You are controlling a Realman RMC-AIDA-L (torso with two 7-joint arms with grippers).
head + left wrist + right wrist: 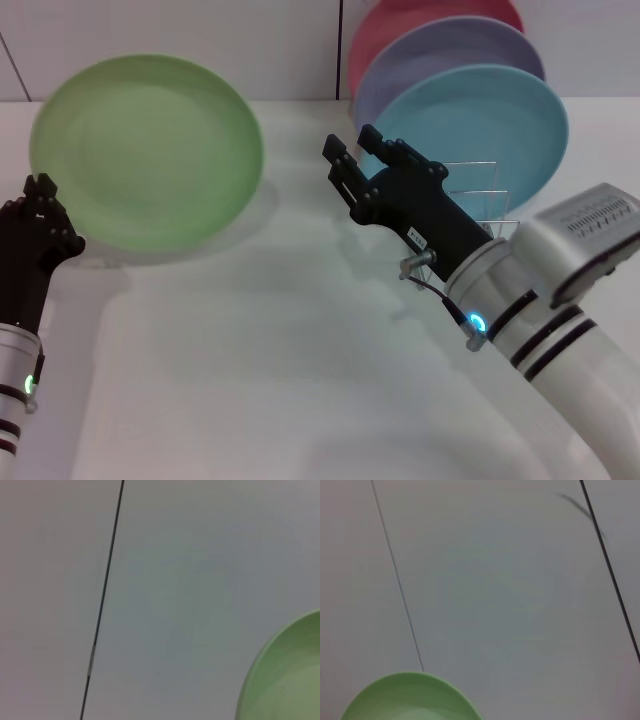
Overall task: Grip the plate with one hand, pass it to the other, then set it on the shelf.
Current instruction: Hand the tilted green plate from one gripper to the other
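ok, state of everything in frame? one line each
green plate: tilted up on edge, held at its lower left rim
left gripper: shut on the plate's rim
right gripper: open, mid-air between green plate and rack, empty
wire rack: holds three upright plates
turquoise plate: front slot
lavender plate: behind it
pink plate: rearmost

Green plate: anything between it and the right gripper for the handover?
Nothing visible. The green plate stands tilted at the left, the left gripper at its lower edge. The right gripper is apart to its right, only bare white table between. The turquoise plate and wire rack sit behind that gripper.
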